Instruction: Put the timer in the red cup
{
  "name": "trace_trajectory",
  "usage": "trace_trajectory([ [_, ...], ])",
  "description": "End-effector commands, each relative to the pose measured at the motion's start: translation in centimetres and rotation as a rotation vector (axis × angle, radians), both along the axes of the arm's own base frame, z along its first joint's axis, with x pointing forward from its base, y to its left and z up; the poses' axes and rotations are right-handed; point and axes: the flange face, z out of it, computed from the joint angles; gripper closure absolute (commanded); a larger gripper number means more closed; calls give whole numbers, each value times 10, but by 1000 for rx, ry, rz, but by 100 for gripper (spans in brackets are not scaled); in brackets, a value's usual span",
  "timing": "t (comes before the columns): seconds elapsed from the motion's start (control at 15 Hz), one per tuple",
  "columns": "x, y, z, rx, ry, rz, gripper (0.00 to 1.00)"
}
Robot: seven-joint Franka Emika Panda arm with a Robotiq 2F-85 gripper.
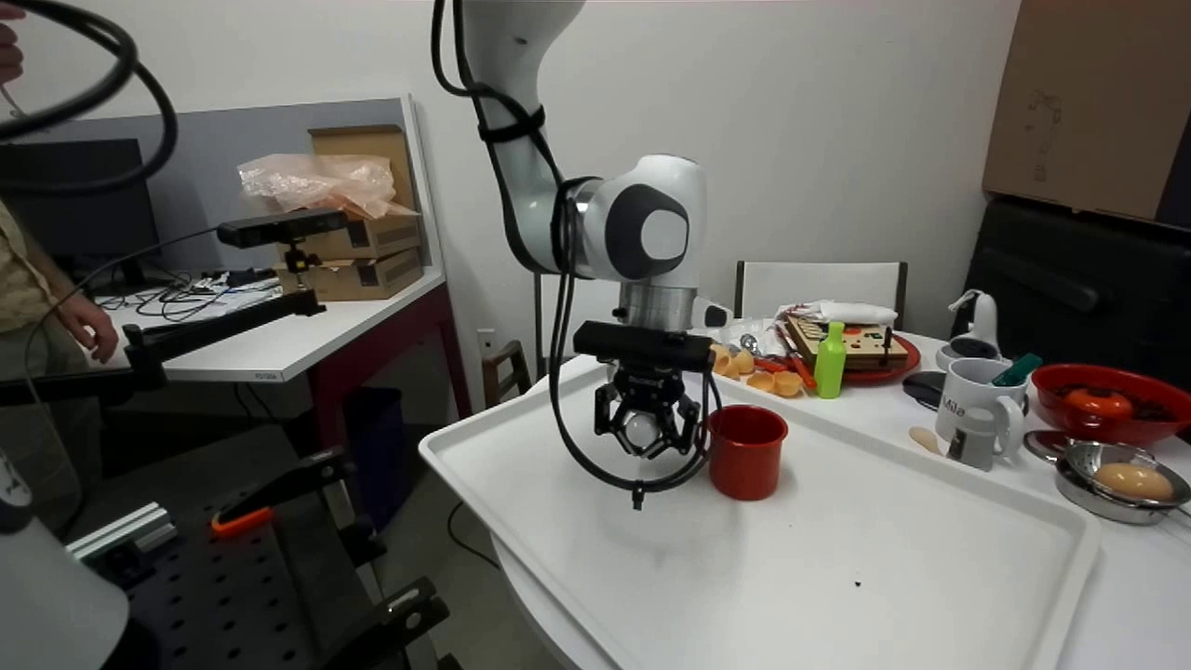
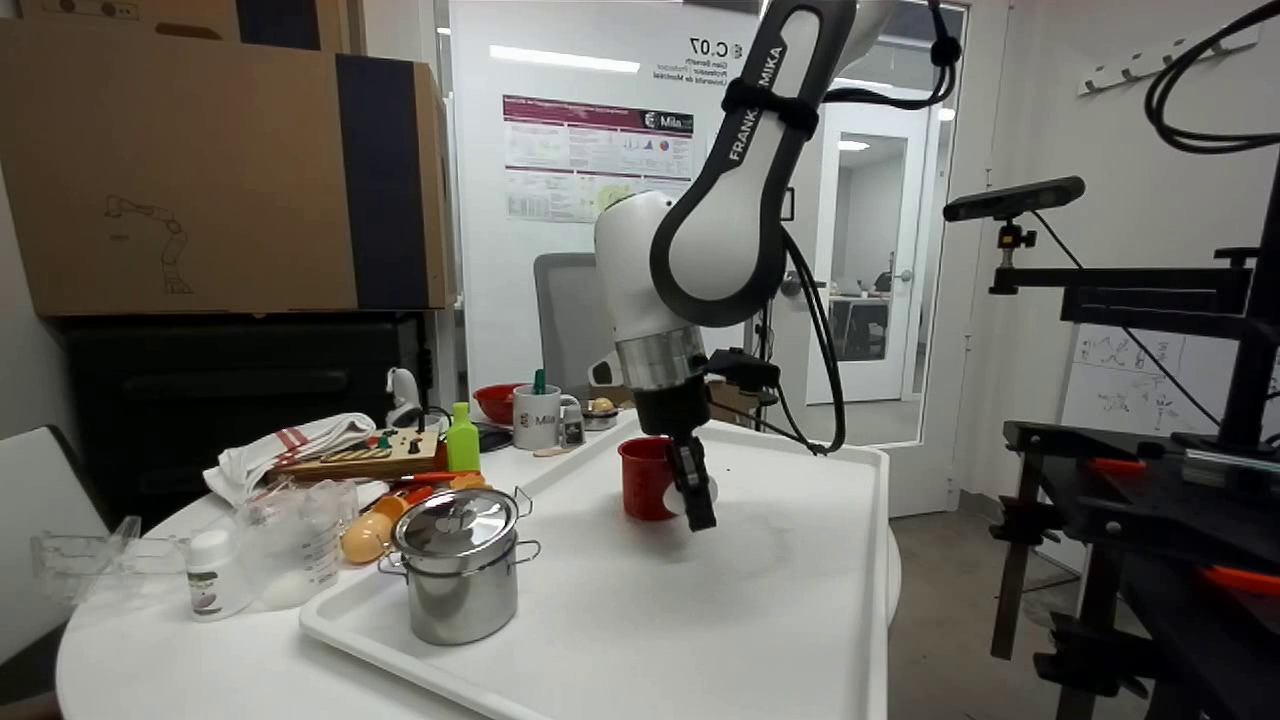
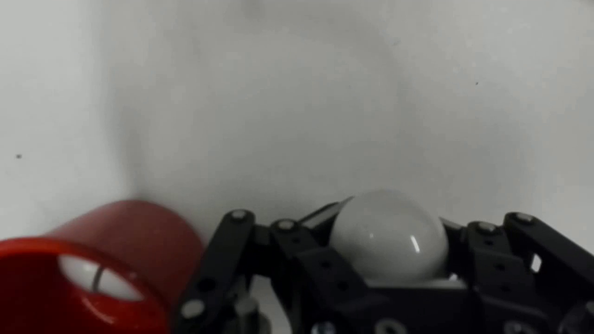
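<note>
The timer (image 3: pixel 389 232), a small glossy white ball, sits between the fingers of my gripper (image 3: pixel 390 220) in the wrist view. The gripper is shut on it. The timer shows at the fingertips in both exterior views (image 1: pixel 640 430) (image 2: pixel 708 495), partly covered by a finger, a little above the tray. The red cup (image 1: pixel 747 465) stands upright on the tray close beside the gripper (image 1: pixel 647 442). It also shows in an exterior view (image 2: pixel 645 480) partly behind the gripper, and at the wrist view's lower left (image 3: pixel 144 246). A white patch with a dark line shows inside its rim; I cannot tell what it is.
The white tray (image 1: pixel 893 558) has a raised rim. A lidded metal pot (image 2: pixel 460 590) stands in a tray corner. A green bottle (image 1: pixel 830 361), a white mug (image 1: pixel 977 395) and a red bowl (image 1: pixel 1117 428) stand beyond the tray. A black cable (image 1: pixel 595 470) loops down around the gripper.
</note>
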Motion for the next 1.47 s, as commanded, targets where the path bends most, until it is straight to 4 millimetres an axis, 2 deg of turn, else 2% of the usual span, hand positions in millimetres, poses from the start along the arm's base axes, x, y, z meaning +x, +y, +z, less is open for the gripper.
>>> trace_trajectory([
  [0.0,21,-9,27,-55,-17,-8,93],
  [0.33,36,-15,38,-76,-34,-16,93],
  [0.87,38,-7,57,-134,-105,-37,93],
  [1.07,40,-19,76,-133,-138,-69,93],
  [1.4,45,-58,101,-148,-171,-145,93],
])
